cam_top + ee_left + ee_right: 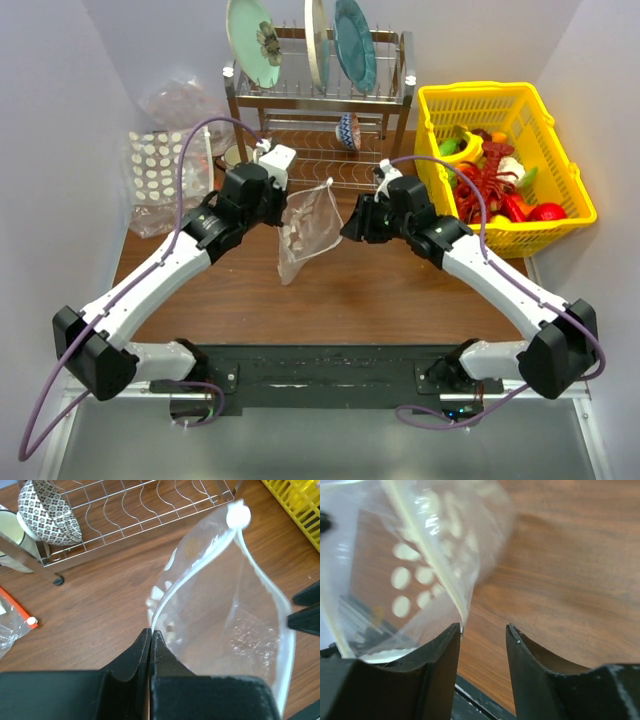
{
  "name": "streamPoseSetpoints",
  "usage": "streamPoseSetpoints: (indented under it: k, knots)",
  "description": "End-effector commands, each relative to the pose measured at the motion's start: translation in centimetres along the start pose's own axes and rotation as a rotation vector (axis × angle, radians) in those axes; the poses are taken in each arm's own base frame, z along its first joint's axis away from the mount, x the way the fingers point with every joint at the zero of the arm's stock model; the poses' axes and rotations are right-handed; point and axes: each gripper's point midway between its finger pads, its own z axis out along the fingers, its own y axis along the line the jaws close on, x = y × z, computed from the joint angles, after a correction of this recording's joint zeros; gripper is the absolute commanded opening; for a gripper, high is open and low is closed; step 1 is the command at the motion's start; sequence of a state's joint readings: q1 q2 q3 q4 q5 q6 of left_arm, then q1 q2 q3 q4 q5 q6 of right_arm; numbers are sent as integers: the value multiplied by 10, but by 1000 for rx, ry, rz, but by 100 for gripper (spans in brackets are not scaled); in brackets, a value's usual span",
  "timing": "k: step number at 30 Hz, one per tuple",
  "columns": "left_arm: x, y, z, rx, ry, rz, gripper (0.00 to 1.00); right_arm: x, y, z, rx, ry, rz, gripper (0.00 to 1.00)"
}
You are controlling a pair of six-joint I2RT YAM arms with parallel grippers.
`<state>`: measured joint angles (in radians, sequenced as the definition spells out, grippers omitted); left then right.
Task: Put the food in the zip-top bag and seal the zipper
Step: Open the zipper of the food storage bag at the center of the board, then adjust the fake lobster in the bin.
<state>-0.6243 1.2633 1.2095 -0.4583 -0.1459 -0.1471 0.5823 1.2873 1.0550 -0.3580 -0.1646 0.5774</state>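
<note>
The clear zip-top bag [308, 235] hangs above the table between my two grippers, its mouth gaping. My left gripper [284, 207] is shut on the bag's zipper strip [165, 597] partway along one side [151, 630]; a white slider [238, 515] sits at the far end. My right gripper [349, 224] is open just right of the bag. In the right wrist view [484, 627] the bag's edge [451, 587] touches its left fingertip [454, 630], ungripped. Pale bits [170, 628] show low in the bag. The toy food [497, 178] lies in the yellow basket.
The yellow basket [560, 150] stands at the right. A wire dish rack [320, 100] with plates stands at the back, a patterned bowl [47, 515] on its lower shelf. A dotted clear pack [160, 175] and a wrinkly sack [185, 100] lie at the left.
</note>
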Motion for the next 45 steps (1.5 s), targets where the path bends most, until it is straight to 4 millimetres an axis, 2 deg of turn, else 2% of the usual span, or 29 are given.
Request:
streamPoseSetpoints:
  k: [1, 5, 6, 8, 9, 10, 14, 16, 19, 21, 25, 32, 34, 35, 37, 39, 41, 42, 45]
  knots:
    - [-20, -12, 6, 53, -41, 19, 0, -48, 19, -42, 14, -143, -109, 51]
    - [-17, -18, 16, 80, -34, 19, 0, -71, 18, -69, 71, -213, -147, 54]
    - [-16, -18, 18, 81, -31, 24, 0, -75, 5, -76, 152, -225, -146, 54]
    - [-17, -17, 19, 72, -32, 30, 0, -93, -2, -91, 215, -267, -161, 54]
    - [-20, -16, 18, 69, -37, 35, 0, -97, -12, -97, 267, -279, -160, 54]
    - [-20, -15, 17, 63, -36, 40, 0, -110, -20, -109, 301, -321, -145, 54]
    - [-33, -9, 9, 34, -62, 49, 0, -141, -52, -137, 413, -419, -78, 54]
    - [-43, -3, 2, 1, -76, 52, 0, -155, -73, -151, 523, -486, -53, 53]
    - [-55, 5, -7, -35, -102, 60, 0, -166, -95, -162, 635, -545, -32, 53]
    - [-60, 9, -12, -56, -115, 69, 0, -169, -107, -162, 680, -553, -30, 53]
    - [-59, 15, -11, -103, -118, 92, 0, -175, -142, -172, 793, -555, 3, 53]
    - [-27, 2, 9, -36, -84, 99, 0, -177, -205, -171, 931, -527, 114, 55]
    - [-26, -6, 11, 3, -97, 83, 0, -173, -225, -168, 960, -509, 144, 55]
    - [-18, -8, 14, 18, -84, 77, 0, -172, -231, -165, 966, -507, 155, 58]
    - [-16, -15, 16, 57, -99, 64, 0, -165, -247, -155, 974, -474, 178, 61]
    - [-9, -19, 18, 77, -90, 52, 0, -160, -264, -155, 991, -455, 205, 65]
    - [-4, -24, 21, 101, -91, 42, 0, -155, -276, -149, 994, -428, 227, 74]
    - [-4, -26, 22, 110, -96, 37, 0, -154, -282, -150, 995, -424, 245, 76]
    - [0, -35, 26, 156, -91, 22, 0, -149, -286, -145, 955, -401, 287, 78]
